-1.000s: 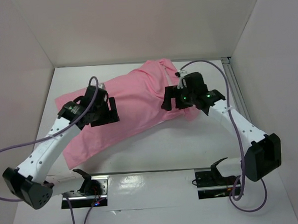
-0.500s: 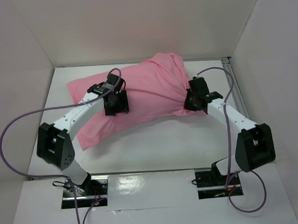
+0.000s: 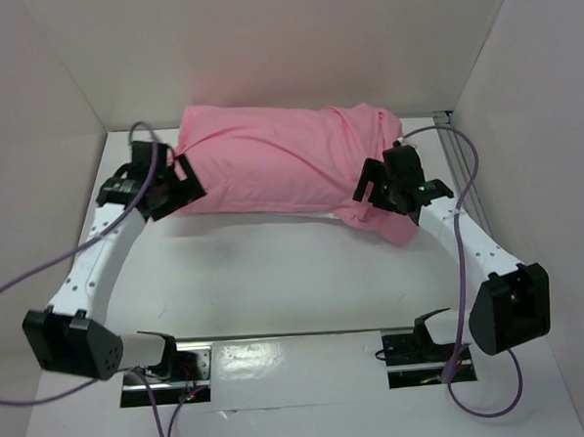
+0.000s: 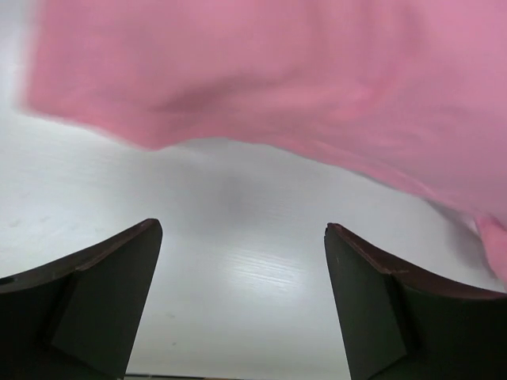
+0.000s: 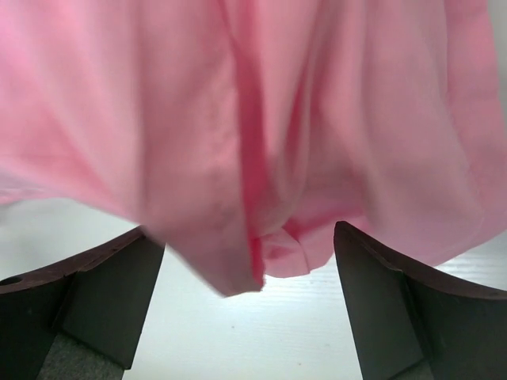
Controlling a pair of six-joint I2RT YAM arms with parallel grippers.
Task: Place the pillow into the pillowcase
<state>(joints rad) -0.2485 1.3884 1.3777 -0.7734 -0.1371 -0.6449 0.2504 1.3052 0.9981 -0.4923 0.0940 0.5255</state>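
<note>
The pink pillowcase [image 3: 269,161] lies plump and stuffed across the back of the table, with a loose flap hanging off its right end [image 3: 390,223]. The pillow is mostly hidden; a strip of white fabric shows beneath the pillowcase near its right end. My left gripper [image 3: 180,177] sits at the pillowcase's left end, open. In the left wrist view the left gripper [image 4: 242,231] has only bare table between its fingers, and the pillowcase [image 4: 317,87] lies just beyond them. My right gripper [image 3: 371,189] is at the right end, open. In the right wrist view the pillowcase's folds [image 5: 261,158] hang down between the right gripper's [image 5: 245,234] wide-apart fingers, unclamped.
White walls close in the table on the left, back and right. A metal rail [image 3: 458,166] runs along the right wall. Purple cables [image 3: 461,259] loop off both arms. The arm mounting plates [image 3: 280,356] sit at the near edge.
The stuffed pillowcase has shifted toward the back wall and lies straighter. My left arm swung out to its left end. My right gripper, shut on the fabric earlier, now stands open.
</note>
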